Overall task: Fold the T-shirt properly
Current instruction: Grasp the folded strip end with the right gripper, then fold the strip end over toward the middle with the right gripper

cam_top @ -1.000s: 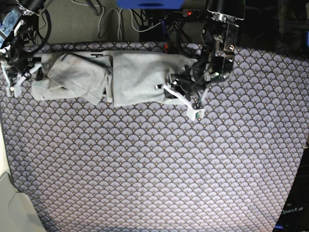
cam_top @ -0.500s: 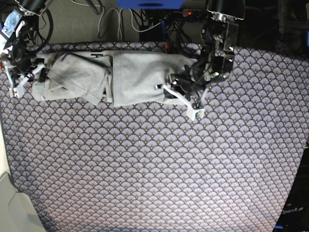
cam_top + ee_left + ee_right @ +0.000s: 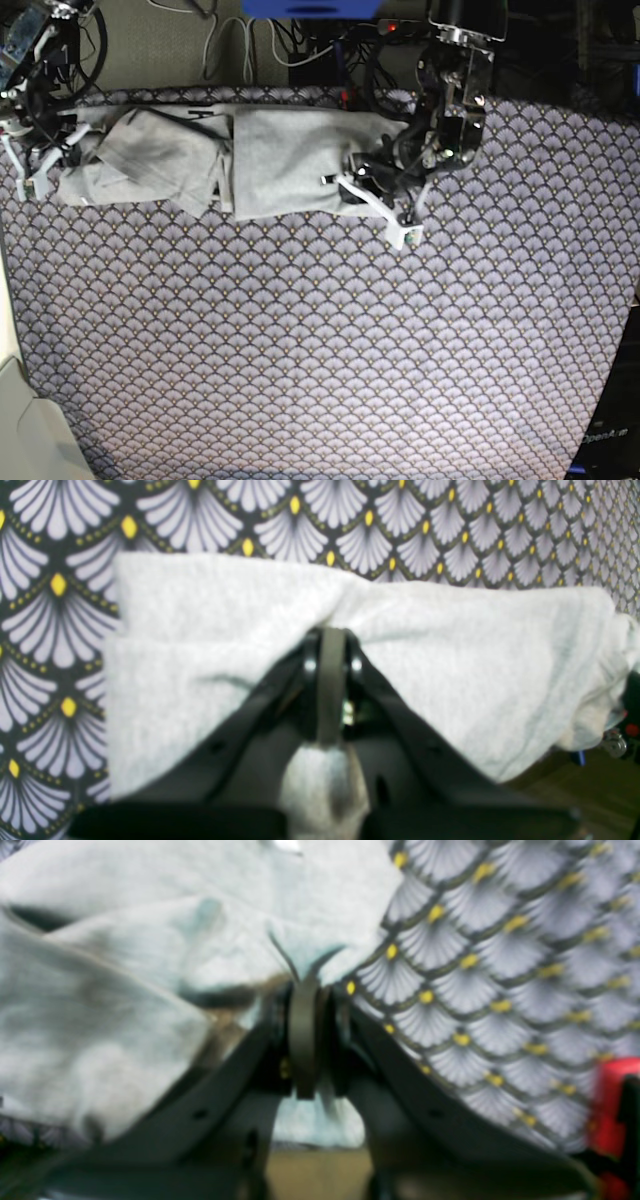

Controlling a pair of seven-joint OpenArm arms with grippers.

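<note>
While both jaws pinch it, T-shirt spans between.

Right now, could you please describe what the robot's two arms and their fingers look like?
Both arms are black with exposed dark cables. The left gripper and right gripper carry white finger parts in the base view; the wrist views show dark tapering fingers with flat grey-green pads.

The view from above is bright in the middle and dark at the far edges and corners. The patterned cloth looks sharp there. Both close-up views are blurry, the right one most. The T-shirt glows very white up close. Dark shadows sit in its folds.
</note>
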